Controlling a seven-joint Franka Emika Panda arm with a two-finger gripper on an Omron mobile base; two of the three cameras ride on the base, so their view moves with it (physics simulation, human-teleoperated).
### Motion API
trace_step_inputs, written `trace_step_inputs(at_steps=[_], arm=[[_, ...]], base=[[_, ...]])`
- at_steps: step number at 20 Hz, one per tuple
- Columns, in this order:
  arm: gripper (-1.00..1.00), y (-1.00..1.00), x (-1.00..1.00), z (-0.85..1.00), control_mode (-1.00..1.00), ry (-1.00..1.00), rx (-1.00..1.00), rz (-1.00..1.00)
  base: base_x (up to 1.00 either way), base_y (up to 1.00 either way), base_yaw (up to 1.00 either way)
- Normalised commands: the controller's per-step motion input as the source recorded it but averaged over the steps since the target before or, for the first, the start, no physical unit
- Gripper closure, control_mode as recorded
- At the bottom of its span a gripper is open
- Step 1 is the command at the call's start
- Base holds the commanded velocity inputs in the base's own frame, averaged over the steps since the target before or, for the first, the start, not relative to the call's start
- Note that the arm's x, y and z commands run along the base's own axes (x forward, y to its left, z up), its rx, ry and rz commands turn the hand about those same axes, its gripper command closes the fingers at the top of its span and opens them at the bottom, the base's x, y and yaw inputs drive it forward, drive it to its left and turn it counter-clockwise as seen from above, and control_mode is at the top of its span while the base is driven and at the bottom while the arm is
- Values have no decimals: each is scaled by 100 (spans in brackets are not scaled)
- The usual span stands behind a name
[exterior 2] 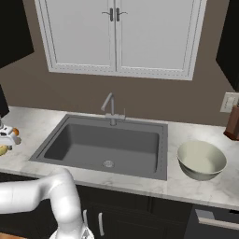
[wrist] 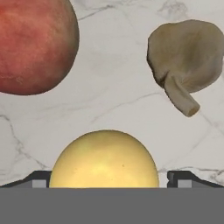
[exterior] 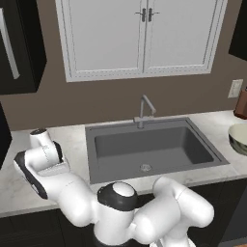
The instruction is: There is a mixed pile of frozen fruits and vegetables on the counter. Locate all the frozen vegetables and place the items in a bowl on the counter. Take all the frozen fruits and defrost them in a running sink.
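Since the vegetables belong in the bowl [exterior 2: 201,159], the tool [wrist: 105,181] straddles the yellow piece [wrist: 104,159] on the table [wrist: 118,105], jaws spread either side, not yet closed.

Even, diffuse light; rendered, sharp throughout. Soft highlight on the yellow piece [wrist: 104,159]. Shadows faint on the worktop [wrist: 113,92].

The reddish-pink ball [wrist: 33,46] is cut off by the hand view's top-left edges.
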Motion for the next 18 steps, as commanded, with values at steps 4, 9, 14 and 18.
trace_step_inputs(at_steps=[4,9,14,18], arm=[[100,1,0,-13,-100,0,0,0],[100,0,0,0,-100,0,0,0],[100,-32,-5,5,-100,0,0,0],[100,-94,-18,45,-100,-5,1,0]], base=[[0,0,0],[0,0,0],[0,0,0],[0,0,0]])
